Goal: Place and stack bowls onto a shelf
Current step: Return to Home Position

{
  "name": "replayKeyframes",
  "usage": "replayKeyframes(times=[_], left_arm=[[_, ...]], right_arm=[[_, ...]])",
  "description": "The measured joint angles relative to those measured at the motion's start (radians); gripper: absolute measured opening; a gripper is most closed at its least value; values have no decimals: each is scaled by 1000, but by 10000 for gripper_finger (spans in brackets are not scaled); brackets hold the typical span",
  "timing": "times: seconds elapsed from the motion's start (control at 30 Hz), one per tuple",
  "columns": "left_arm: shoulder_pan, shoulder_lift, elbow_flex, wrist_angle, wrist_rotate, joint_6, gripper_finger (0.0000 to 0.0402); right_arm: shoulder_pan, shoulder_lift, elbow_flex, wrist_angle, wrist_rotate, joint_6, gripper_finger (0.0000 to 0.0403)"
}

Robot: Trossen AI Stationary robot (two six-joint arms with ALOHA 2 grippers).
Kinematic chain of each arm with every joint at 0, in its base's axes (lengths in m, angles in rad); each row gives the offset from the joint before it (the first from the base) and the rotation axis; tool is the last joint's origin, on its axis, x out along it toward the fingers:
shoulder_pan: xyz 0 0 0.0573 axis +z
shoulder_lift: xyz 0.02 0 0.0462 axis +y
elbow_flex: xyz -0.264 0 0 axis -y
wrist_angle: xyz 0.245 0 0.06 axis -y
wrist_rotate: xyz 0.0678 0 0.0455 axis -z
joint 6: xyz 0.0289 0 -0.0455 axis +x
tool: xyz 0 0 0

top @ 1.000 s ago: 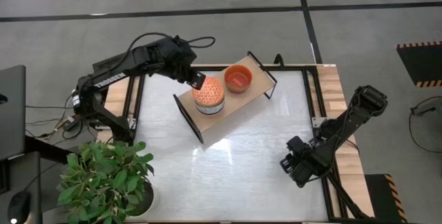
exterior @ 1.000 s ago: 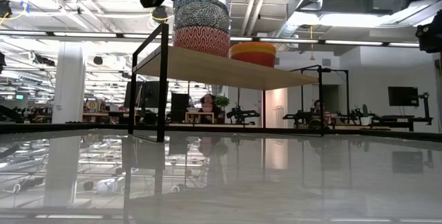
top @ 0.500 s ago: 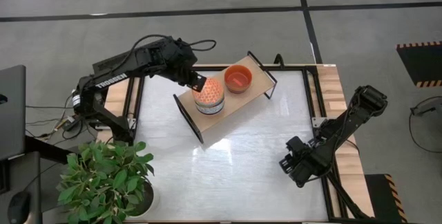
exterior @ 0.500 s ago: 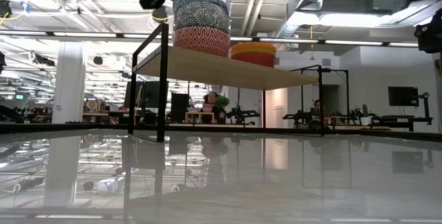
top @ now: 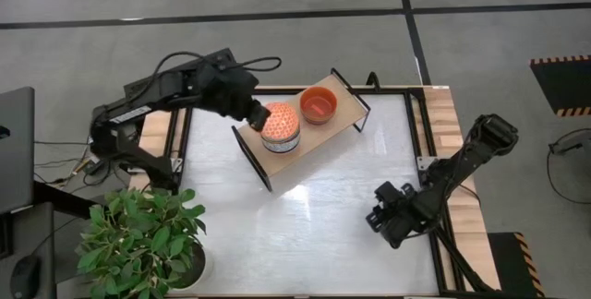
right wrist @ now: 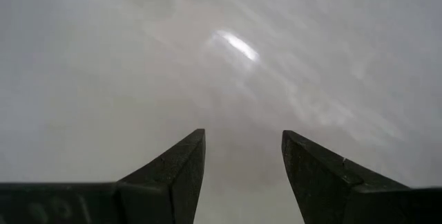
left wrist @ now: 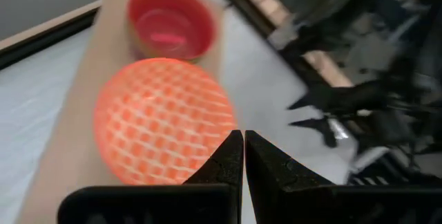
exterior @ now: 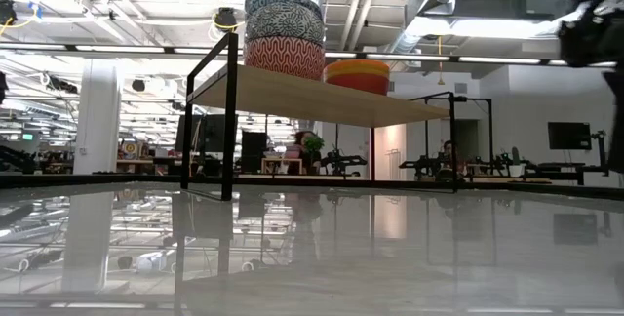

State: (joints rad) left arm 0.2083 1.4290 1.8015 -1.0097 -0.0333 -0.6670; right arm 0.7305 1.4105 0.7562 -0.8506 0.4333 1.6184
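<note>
White and glossy, the surface (top: 314, 234) lies closest to us, with a leafy potted plant (top: 138, 244) at its near left corner. Over the near right part of that surface hangs the right end effector (top: 377, 218), well apart from the shelf. Its wrist view shows us its two dark fingers (right wrist: 183, 165) about half open, with nothing between them and only bare white beneath.

Farther back we come to the shelf (top: 319, 142), a light-wood board on black frame ends, standing askew across the surface. On its left half sits the patterned stack (top: 280, 125). From the low view we count three bowls in it: the lowest has a red-and-white wave pattern, and the two above are bluish. Looking down, we see the top bowl (left wrist: 162, 117) lined with an orange-and-white lattice. On the shelf's right half, near the patterned stack but not touching it, sits the red-orange stack (top: 318, 105), which from the side shows a yellow band at its top.

Beyond the patterned stack, at the shelf's far left corner, we find the left end effector (top: 253, 114), just beside the top bowl's rim. Its fingers are pressed together and hold nothing; we cannot tell whether they touch the bowl.

Farthest off, the low view opens onto a large room with ceiling pipes.
</note>
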Motion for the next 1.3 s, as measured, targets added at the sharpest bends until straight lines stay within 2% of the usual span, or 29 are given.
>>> replayKeyframes(times=[0.1, 0.3, 0.43, 0.53, 0.6, 0.7, 0.83, 1.0, 1.13, 1.2, 1.3], left_arm=[[-57, -43, 5, 21, -28, 0, 0], [-207, -149, 6, 154, -63, 82, 0], [-313, -215, 7, 255, -81, 134, 0], [-379, -261, 7, 259, -80, 174, 0], [-417, -286, 7, 244, -79, 148, 0], [-465, -313, 6, 236, -100, 139, 0], [-535, -353, -20, 262, -175, 263, 0], [-598, -439, -52, 315, -216, 376, 0], [-642, -543, -200, 421, -233, 448, 0], [-652, -610, -320, 445, -293, 432, 0], [-653, -724, -519, 577, -350, 415, 0]], right_arm=[[-53, -20, 24, 48, 12, -179, 218], [-203, -111, 141, 140, 14, -653, 218], [-282, -196, 282, 214, 1, -917, 218], [-314, -252, 406, 211, -7, -1053, 218], [-325, -292, 468, 176, -11, -1180, 218], [-340, -352, 529, 206, 30, -1201, 218], [-348, -471, 540, 288, 91, -1299, 218], [-367, -655, 518, 205, 181, -1289, 218], [-357, -833, 419, 229, 202, -1277, 218], [-358, -912, 344, 284, 201, -1277, 218], [-357, -1011, 219, 374, 193, -1277, 218]])
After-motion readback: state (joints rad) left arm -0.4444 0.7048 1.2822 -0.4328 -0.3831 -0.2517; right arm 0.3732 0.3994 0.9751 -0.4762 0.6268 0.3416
